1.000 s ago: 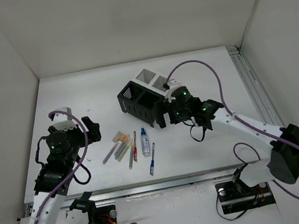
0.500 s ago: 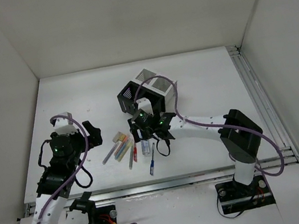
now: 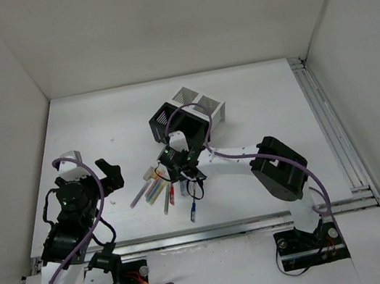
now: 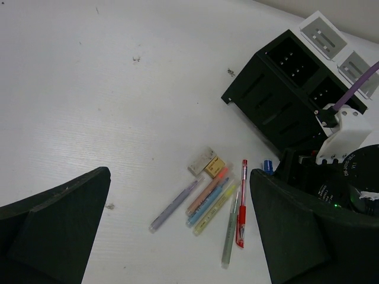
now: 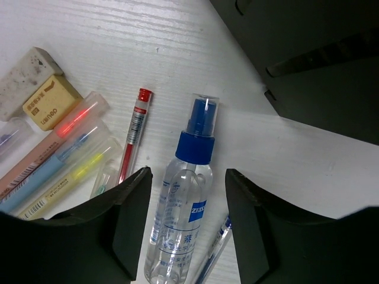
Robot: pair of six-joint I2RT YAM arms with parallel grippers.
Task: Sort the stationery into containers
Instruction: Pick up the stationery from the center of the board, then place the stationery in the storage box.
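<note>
We are seeing bright, even light falling from above, whitening the table (image 3: 263, 99) and leaving only soft, faint shadows beside the bins (image 3: 165, 128). In the right wrist view the bottle (image 5: 180, 201) is showing sharp, while the dark fingers (image 5: 124, 231) are looking soft-edged near the lens.

"ZEISS" on the blue label (image 5: 197, 210) of the clear bottle (image 5: 175, 236), print beneath illegible, eraser (image 5: 52, 102) logo unclear

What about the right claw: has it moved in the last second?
Yes. The right claw swung left, from the near right corner of the bins to just in front of them, and now is closing around the spray bottle.
</note>
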